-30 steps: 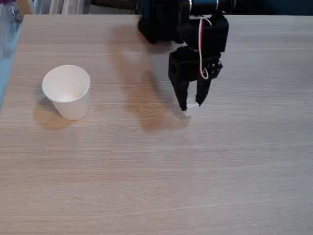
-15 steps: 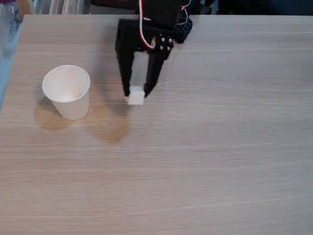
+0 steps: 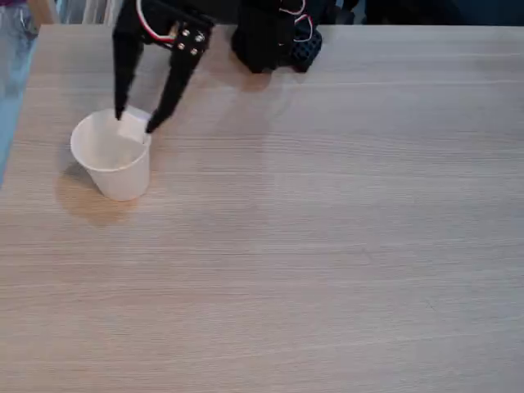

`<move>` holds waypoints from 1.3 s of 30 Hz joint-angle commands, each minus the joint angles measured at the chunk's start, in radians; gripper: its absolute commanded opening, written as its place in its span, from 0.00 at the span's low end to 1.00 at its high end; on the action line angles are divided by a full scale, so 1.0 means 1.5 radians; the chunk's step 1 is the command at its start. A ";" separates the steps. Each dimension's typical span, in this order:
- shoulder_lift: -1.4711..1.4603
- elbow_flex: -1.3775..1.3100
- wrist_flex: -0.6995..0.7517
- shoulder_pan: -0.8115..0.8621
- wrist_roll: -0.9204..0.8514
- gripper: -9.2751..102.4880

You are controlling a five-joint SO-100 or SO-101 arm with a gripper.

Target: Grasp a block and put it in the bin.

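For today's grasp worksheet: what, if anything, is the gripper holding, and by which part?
The gripper holds the small white block, pinched by two opposite sides between its fingertips, above the paper cup's opening.

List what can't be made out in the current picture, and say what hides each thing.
1. Small white cube, fixed view: white against the white paper cup; its edges blur, so held or released is unclear.
2. Black end effector: fingertips overlap the cup rim; their contact with the cube is unreadable.
3. Cup interior: bottom hidden by its near wall.
4. Black arm: cut off by the top edge.
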 commanded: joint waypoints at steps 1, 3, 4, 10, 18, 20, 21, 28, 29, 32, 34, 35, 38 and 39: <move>-0.005 -0.025 -0.010 0.049 0.028 0.13; -0.013 -0.020 -0.004 0.074 0.038 0.13; -0.015 -0.017 0.002 0.084 0.040 0.13; -0.020 0.025 0.020 0.112 0.049 0.13; -0.013 0.067 -0.020 0.089 0.048 0.13; -0.013 0.069 -0.034 0.081 0.048 0.14; -0.014 0.070 -0.039 0.077 0.049 0.14; -0.016 0.074 -0.053 0.066 0.049 0.14; -0.016 0.076 -0.056 0.066 0.049 0.14; -0.016 0.079 -0.063 0.069 0.052 0.19; -0.016 0.080 -0.066 0.071 0.053 0.21; -0.016 0.080 -0.067 0.071 0.053 0.22; -0.016 0.083 -0.073 0.071 0.052 0.25; -0.016 0.083 -0.074 0.071 0.052 0.26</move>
